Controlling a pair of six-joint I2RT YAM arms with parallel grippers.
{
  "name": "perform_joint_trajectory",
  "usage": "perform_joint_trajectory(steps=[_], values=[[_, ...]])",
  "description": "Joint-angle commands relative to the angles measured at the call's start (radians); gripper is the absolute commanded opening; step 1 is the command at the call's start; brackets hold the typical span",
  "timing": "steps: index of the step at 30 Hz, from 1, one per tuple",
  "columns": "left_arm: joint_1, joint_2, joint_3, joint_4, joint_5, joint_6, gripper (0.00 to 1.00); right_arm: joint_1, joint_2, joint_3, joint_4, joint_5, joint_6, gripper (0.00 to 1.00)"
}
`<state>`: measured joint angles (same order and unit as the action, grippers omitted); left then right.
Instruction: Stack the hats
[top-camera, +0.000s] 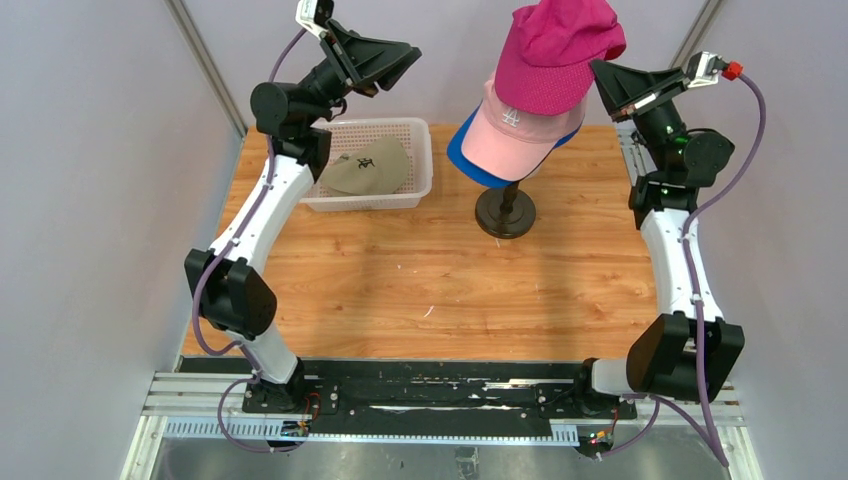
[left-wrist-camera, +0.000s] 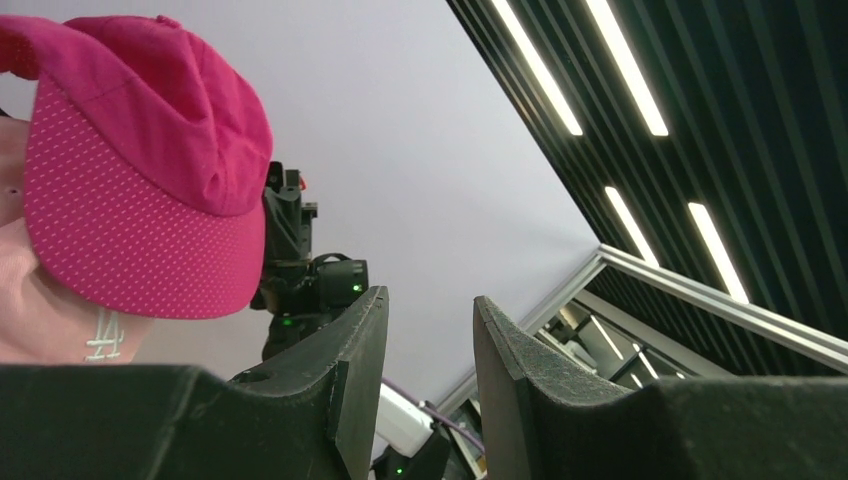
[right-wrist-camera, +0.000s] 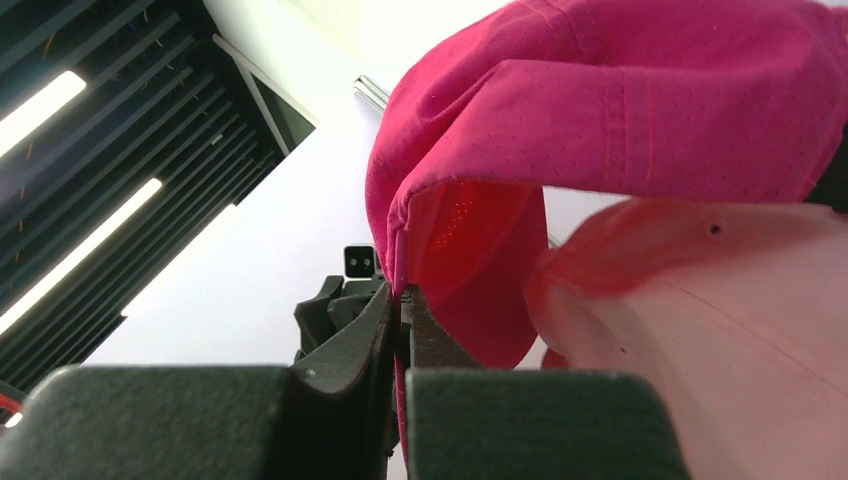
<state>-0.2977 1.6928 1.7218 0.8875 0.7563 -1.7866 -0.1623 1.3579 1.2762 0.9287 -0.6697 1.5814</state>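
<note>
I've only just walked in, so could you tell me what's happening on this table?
The right gripper is shut on the edge of the magenta cap, holding it on top of the light pink cap, which sits over a royal blue cap on the stand. The left gripper is open and empty, raised beside the stack. The khaki cap lies in the white basket.

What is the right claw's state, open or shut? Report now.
Shut: in the right wrist view, the right claw pinches the edge of the magenta hat between closed fingers.
</note>
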Motion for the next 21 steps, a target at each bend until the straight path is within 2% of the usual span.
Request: perform_joint_trajectory(steps=[1,21], values=[[-0.003,-0.041,-0.008,0.03,0.014,0.011,0.41,-0.017,-0.027,-0.057,0.061,-0.004,-0.01,0.01],[-0.003,-0.038,-0.035,0.043,0.012,0.012,0.41,-0.01,-0.066,-0.198,0.143,-0.001,0.028,0.0]])
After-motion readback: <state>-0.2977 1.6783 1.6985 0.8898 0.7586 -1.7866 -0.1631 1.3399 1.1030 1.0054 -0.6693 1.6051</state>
